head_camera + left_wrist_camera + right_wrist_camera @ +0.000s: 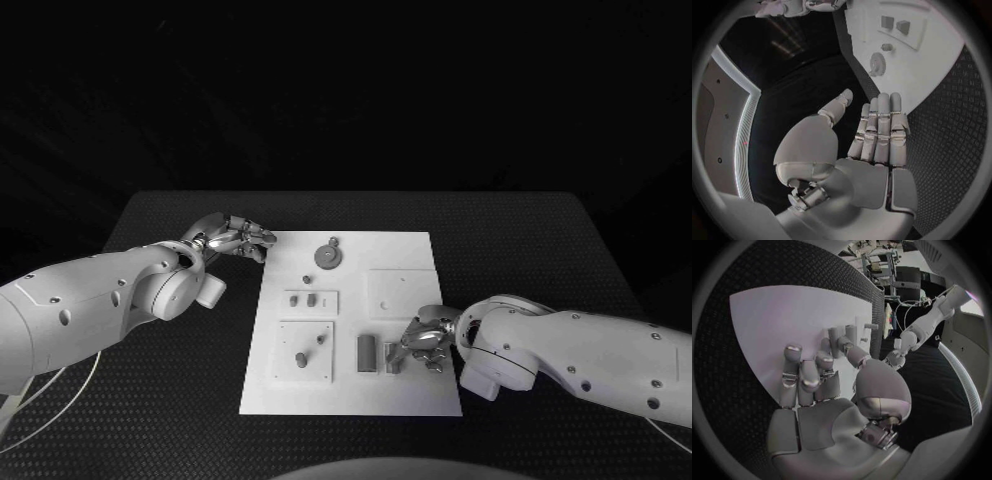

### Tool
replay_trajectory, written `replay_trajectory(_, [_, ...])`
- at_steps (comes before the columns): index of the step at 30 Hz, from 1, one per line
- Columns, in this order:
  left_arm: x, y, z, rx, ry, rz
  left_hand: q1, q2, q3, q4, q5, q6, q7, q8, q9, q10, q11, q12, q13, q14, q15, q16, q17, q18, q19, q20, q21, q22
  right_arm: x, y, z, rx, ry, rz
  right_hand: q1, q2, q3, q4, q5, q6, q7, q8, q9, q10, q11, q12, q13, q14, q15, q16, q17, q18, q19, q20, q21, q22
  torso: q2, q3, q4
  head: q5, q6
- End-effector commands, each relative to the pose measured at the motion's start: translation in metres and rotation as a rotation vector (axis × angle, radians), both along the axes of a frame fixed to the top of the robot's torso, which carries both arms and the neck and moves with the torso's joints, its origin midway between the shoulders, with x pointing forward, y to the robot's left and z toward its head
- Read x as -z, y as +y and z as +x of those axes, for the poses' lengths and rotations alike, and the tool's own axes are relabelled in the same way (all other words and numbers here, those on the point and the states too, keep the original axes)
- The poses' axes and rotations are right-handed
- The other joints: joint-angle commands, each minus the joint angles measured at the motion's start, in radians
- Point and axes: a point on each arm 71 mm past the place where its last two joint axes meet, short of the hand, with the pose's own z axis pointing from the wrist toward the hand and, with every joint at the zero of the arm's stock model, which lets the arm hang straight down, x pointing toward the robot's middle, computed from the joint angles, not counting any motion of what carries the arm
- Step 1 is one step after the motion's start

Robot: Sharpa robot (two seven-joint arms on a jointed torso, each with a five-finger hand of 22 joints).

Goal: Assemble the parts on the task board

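The white task board (418, 250) lies mid-table. On it are a grey gear (330, 257), small pegs (303, 298) in a raised square, and two upright grey bars (368, 352) near the front. My right hand (426, 345) rests on the board just right of those bars. In the right wrist view its fingers (811, 375) are half curled and the thumb reaches to the grey bars (842, 334); whether it pinches one I cannot tell. My left hand (231, 238) hovers off the board's far left corner, its fingers (879, 125) straight and apart from the thumb, holding nothing. The gear (876, 62) lies ahead of it.
A second raised square (306, 350) with two pegs sits at the board's front left, and a blank raised square (401, 292) at its right. Black textured table (548, 250) surrounds the board on all sides.
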Motion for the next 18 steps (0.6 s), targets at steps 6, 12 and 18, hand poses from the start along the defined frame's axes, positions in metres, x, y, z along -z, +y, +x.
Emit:
replay_trajectory(6, [-0.0004,-0.0026,0.0,0.019,0.0,-0.003,-0.007,-0.002,0.004,-0.002,-0.001,-0.006,0.002,0.002,-0.001,-0.004,0.001,-0.003,-0.001,0.0,0.007,-0.006,0.002,-0.001,-0.007,0.003,0.003,-0.001,0.0019,0.0034,-0.0012,-0.015,0.007,0.01,-0.026,-0.01,0.003,0.005,0.003,-0.003,0.012,0.004,-0.004,0.006,0.001,-0.001,-0.002,0.001,-0.006,-0.004,-0.001,0.015,0.003,-0.002,-0.008,0.011,0.0,0.0,-0.0001,-0.001,0.002])
replay_trajectory(12, [-0.0003,-0.0029,0.0002,0.02,0.0,-0.003,-0.007,-0.002,0.004,-0.002,-0.001,-0.006,0.002,0.002,-0.001,-0.004,0.001,-0.003,-0.001,0.0,0.007,-0.006,0.002,-0.001,-0.007,0.003,0.003,-0.001,0.0007,0.0037,0.0001,0.0,-0.013,0.02,-0.039,-0.016,0.004,0.012,0.003,-0.003,0.012,0.003,-0.005,0.005,0.002,-0.001,-0.002,0.0,-0.006,-0.005,-0.004,0.015,0.005,-0.002,-0.01,0.01,0.001,0.0,-0.0003,-0.002,0.004])
replay_trajectory(18, [-0.0002,-0.0025,0.0003,0.019,0.0,-0.003,-0.007,-0.002,0.004,-0.001,-0.001,-0.006,0.002,0.002,-0.001,-0.005,0.001,-0.003,-0.001,0.0,0.007,-0.006,0.002,-0.001,-0.007,0.003,0.003,-0.001,0.0,0.0045,0.0004,0.006,-0.023,0.028,-0.038,-0.014,0.008,0.011,0.003,-0.003,0.012,0.003,-0.006,0.005,0.001,-0.001,-0.002,0.001,-0.006,-0.005,-0.003,0.015,0.006,-0.004,-0.01,0.01,0.0,0.0004,0.0001,-0.002,0.004])
